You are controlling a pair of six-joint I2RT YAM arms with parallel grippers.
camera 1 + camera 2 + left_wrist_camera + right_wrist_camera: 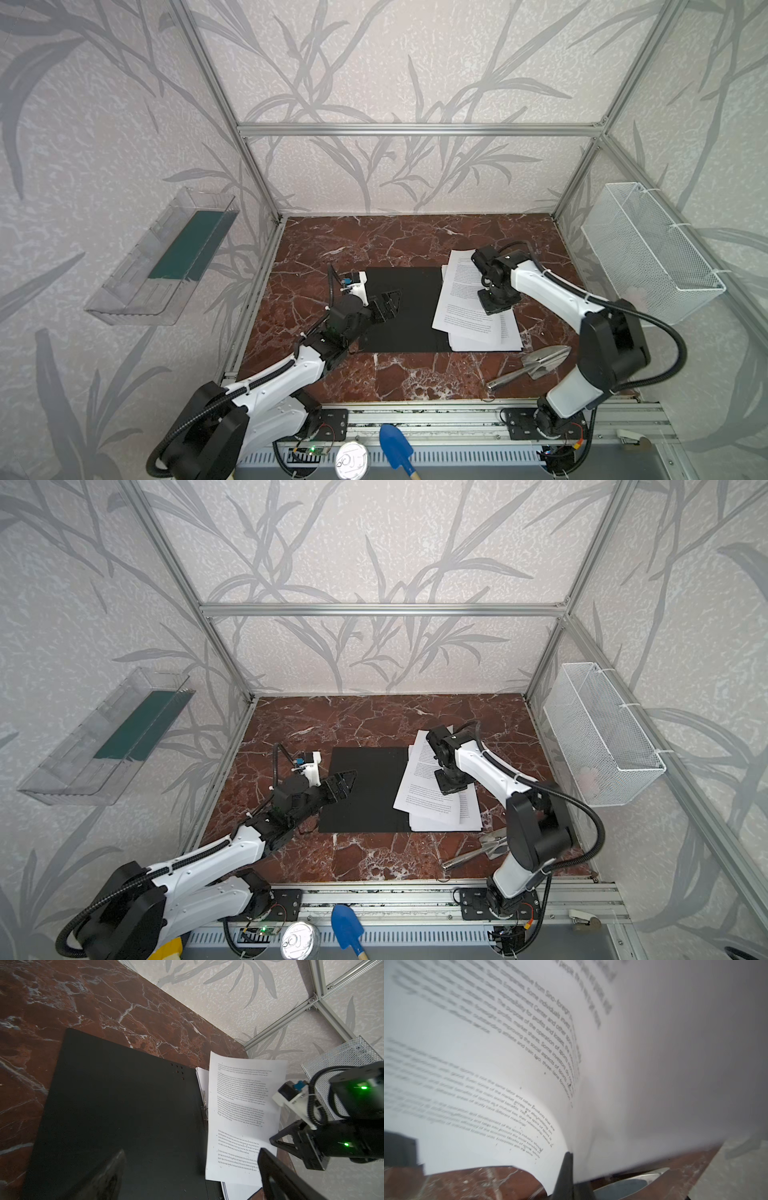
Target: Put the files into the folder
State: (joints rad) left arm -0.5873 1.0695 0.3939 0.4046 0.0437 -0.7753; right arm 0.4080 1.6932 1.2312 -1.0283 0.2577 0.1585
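The folder (pixel 407 324) (pixel 365 800) lies open and flat on the marble table, black inside up. In the left wrist view its metal clip (pixel 204 1103) runs along the spine. The files (pixel 465 307) (pixel 428 796) (pixel 239 1105), white printed sheets, lie fanned on the folder's right half. My right gripper (pixel 494 305) (pixel 451 783) (pixel 272 1140) (pixel 568 1156) points down, shut on the right edge of the top sheet (pixel 508 1064), which curls up around the fingers. My left gripper (pixel 388 306) (pixel 341 785) (pixel 191 1176) hovers open over the folder's bare left flap, holding nothing.
A metal trowel (pixel 536 365) lies on the table near the files' front right corner. A white mesh basket (pixel 648 253) hangs on the right wall, a clear tray (pixel 166 257) on the left wall. A blue trowel (pixel 395 449) and a can (pixel 352 459) sit beyond the front rail.
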